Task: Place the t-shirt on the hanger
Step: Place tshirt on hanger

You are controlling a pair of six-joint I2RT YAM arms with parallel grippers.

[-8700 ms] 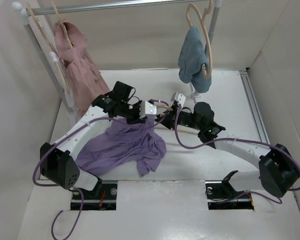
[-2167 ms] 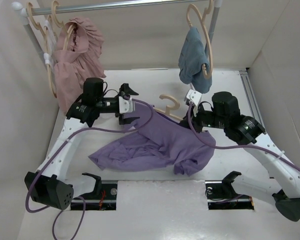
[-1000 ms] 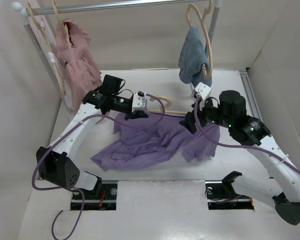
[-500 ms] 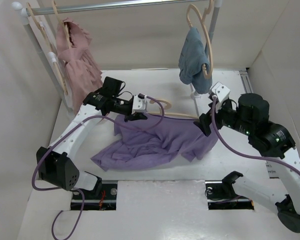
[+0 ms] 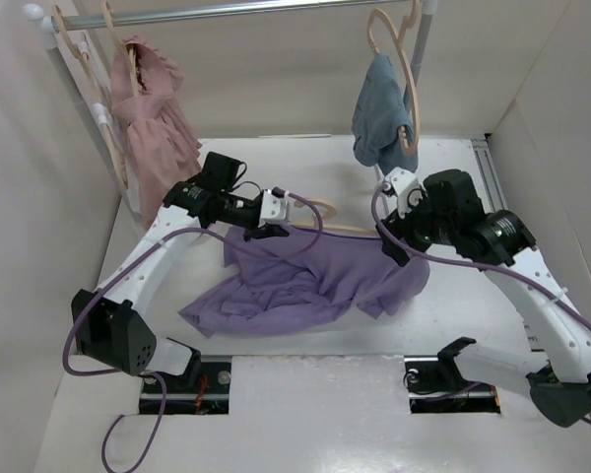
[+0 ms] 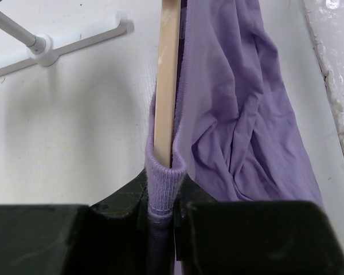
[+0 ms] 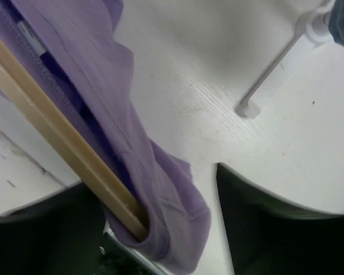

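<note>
The lavender t-shirt point(image 5: 295, 281) lies crumpled on the white table, its upper edge stretched along the tan hanger point(image 5: 320, 204). My left gripper point(image 5: 266, 229) is shut on the ribbed collar point(image 6: 163, 183), with the hanger's end point(image 6: 167, 86) tucked inside that fold. At the hanger's other end my right gripper point(image 5: 392, 246) stands open. In the right wrist view the wooden arm point(image 7: 51, 137) and a fold of the t-shirt point(image 7: 160, 189) sit between the wide-apart jaws, close to the left one.
A clothes rail point(image 5: 227, 12) spans the back, carrying a pink garment point(image 5: 153, 128) at the left and a blue garment point(image 5: 379, 118) at the right, each on its own hanger. The rack's white foot point(image 7: 275, 74) lies just beyond my right gripper. Walls close in both sides.
The right arm's wrist has swung back to the left after leaning right; its gripper stays at the hanger's right end. The left arm has held still, gripping the collar.
</note>
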